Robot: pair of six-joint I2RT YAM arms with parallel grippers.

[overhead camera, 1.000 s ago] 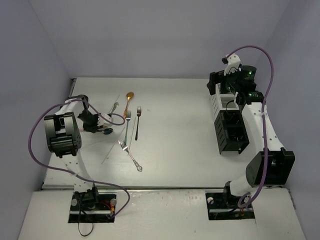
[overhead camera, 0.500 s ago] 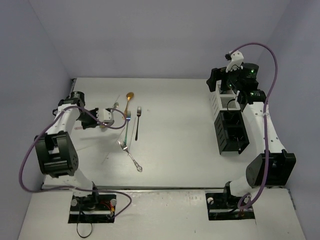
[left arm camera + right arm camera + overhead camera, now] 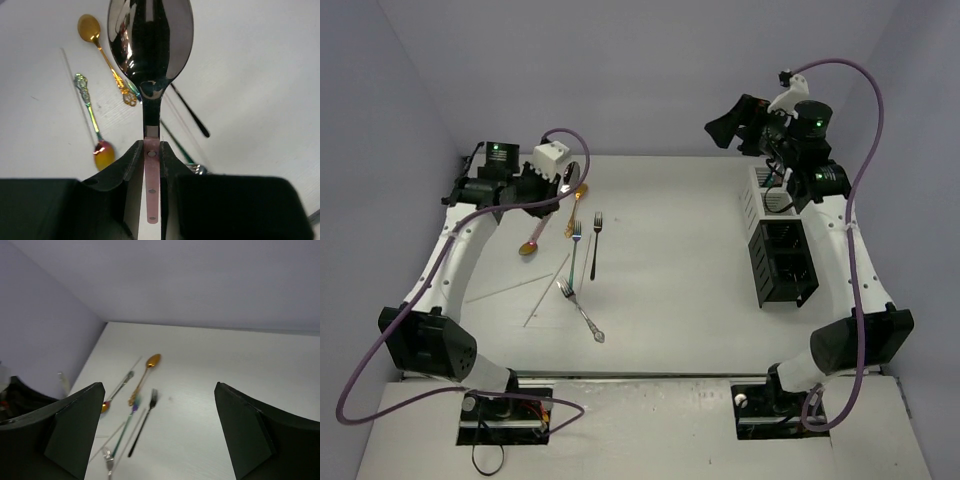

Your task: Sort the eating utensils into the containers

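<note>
Overhead, white table (image 3: 680, 290), long black container (image 3: 760, 270) at right, small white container (image 3: 750, 205) just behind it, right gripper (image 3: 735, 120) spread wide, high beside the white one, left gripper (image 3: 151, 155) aloft, clamping silver spoon (image 3: 150, 45) by its handle, gold spoon (image 3: 578, 192), forks (image 3: 595, 243), thin sticks (image 3: 548, 290) lying on the table below.

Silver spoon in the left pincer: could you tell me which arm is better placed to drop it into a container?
Right, probably: the left pincer is shut on the silver spoon, held above the table, while the right pincer hangs open and empty near the white container.
</note>
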